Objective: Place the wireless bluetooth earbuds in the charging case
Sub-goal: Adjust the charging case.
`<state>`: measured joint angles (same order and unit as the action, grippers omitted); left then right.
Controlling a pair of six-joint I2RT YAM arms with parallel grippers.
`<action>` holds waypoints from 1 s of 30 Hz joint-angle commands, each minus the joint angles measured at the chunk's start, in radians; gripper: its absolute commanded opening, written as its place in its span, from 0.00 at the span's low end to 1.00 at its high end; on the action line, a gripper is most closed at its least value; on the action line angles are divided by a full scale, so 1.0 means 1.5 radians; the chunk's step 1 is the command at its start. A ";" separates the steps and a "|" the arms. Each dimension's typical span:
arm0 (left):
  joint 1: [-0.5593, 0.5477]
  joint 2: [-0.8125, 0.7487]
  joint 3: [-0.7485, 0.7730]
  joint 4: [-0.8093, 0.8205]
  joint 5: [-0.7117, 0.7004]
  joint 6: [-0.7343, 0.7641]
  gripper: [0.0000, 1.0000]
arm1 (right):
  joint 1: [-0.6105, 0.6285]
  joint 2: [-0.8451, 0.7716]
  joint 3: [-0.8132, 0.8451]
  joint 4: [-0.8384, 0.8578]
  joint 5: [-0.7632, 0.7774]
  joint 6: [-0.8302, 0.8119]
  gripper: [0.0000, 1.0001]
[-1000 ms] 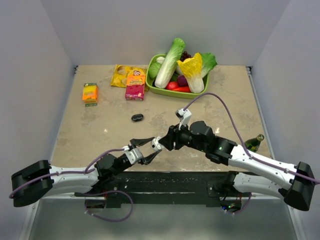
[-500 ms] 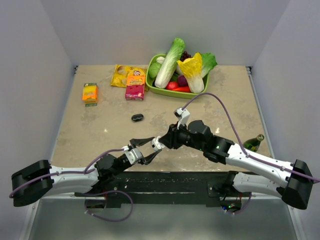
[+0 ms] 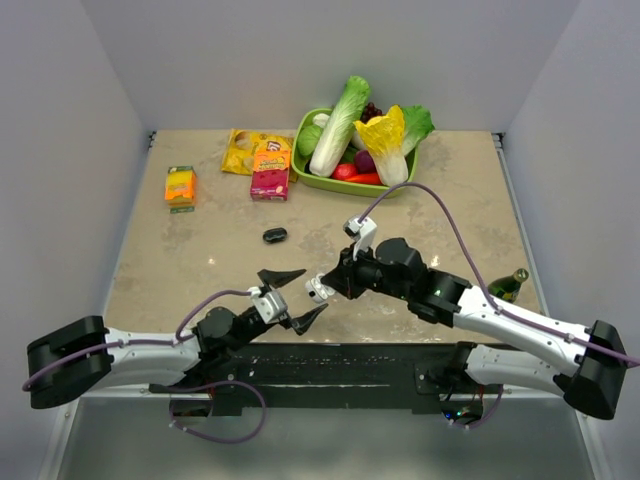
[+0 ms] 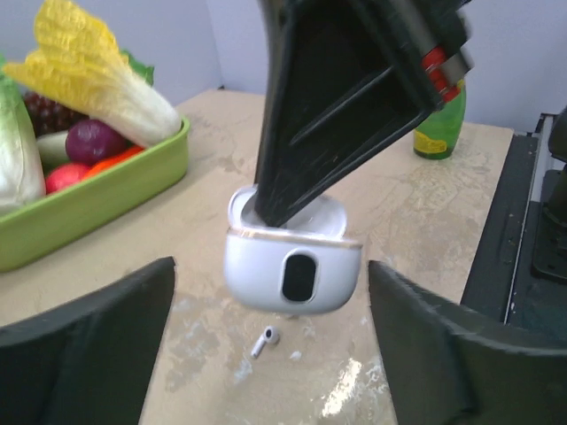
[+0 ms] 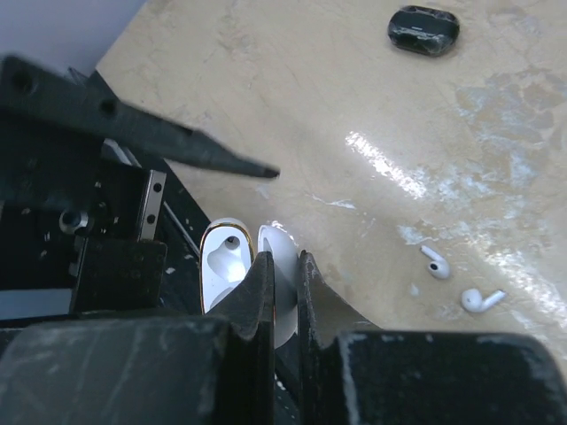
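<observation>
- Moved since a second ago: left claw (image 3: 296, 297) has spread its jaws much wider and moved a little toward 1 o'clock. The right claw (image 3: 320, 290) has kept the case.
- Left claw: jaws wide apart, nothing between them. In its wrist view the fingers flank the case at 8 and 4 o'clock without touching it.
- Right claw: closed tight on the charging case (image 4: 292, 266), pinching a thin white wall, seemingly the open lid. One finger reaches down into the case's mouth.
- Charging case: white, glossy, lid open and wells exposed, apparently held clear of the table (image 3: 200, 250). It sits at 6 o'clock of the tabletop, near the arm bases.
- Earbuds: two, both loose on the table close together, one (image 5: 435, 262) and the other (image 5: 483, 300), at 4 o'clock in the right wrist view. Neither is in the case.
- Other stock: green tray (image 3: 330, 183) of vegetables at 12 o'clock, green bottle (image 3: 510, 283) at 4 o'clock, dark oval object (image 3: 275, 235) near centre.
- Step in hand, by judgement: the left claw fetches an earbud while the right holds the case steady and open.
- Handling advice: narrow the jaws first, descend squarely over one earbud and pinch across its body. Leave the stem free to lead into the well, and avoid nudging the second earbud.
</observation>
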<state>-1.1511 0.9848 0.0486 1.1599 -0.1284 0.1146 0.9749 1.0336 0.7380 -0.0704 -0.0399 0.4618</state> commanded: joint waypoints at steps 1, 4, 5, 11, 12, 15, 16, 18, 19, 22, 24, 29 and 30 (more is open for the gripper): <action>0.001 0.014 0.024 -0.017 -0.062 -0.055 1.00 | 0.007 -0.042 0.057 -0.060 -0.004 -0.119 0.00; 0.002 0.026 0.030 -0.023 -0.073 -0.071 1.00 | 0.010 -0.049 0.070 -0.094 -0.010 -0.152 0.00; 0.002 0.027 0.033 -0.026 -0.085 -0.071 1.00 | 0.011 -0.053 0.076 -0.101 -0.013 -0.164 0.00; 0.004 -0.003 0.065 -0.107 -0.027 -0.126 1.00 | 0.018 -0.094 0.081 -0.125 0.026 -0.212 0.00; 0.006 -0.012 0.063 -0.113 0.003 -0.135 0.98 | 0.022 -0.101 0.079 -0.122 0.038 -0.224 0.00; 0.019 -0.049 0.046 -0.105 0.137 -0.179 0.93 | 0.054 -0.134 0.070 -0.117 0.057 -0.285 0.00; 0.028 -0.065 0.042 -0.102 0.167 -0.204 0.93 | 0.067 -0.137 0.077 -0.131 0.062 -0.294 0.00; 0.040 -0.076 0.036 -0.099 0.247 -0.226 0.91 | 0.073 -0.123 0.114 -0.192 0.048 -0.338 0.00; 0.052 -0.081 0.035 -0.095 0.270 -0.246 0.91 | 0.075 -0.115 0.128 -0.211 0.041 -0.349 0.00; 0.084 -0.075 0.033 -0.068 0.349 -0.277 0.89 | 0.083 -0.083 0.161 -0.248 0.029 -0.368 0.00; 0.098 -0.061 0.043 -0.055 0.386 -0.285 0.84 | 0.089 -0.079 0.157 -0.237 0.003 -0.367 0.00; 0.118 -0.010 0.076 -0.035 0.442 -0.305 0.72 | 0.096 -0.075 0.152 -0.237 -0.006 -0.367 0.00; 0.118 -0.005 0.080 -0.035 0.445 -0.305 0.70 | 0.098 -0.074 0.151 -0.238 -0.007 -0.368 0.00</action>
<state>-0.9859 0.9436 0.1104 1.0313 0.4232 -0.2958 1.1084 0.9257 0.9432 -0.4206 -0.0200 -0.0574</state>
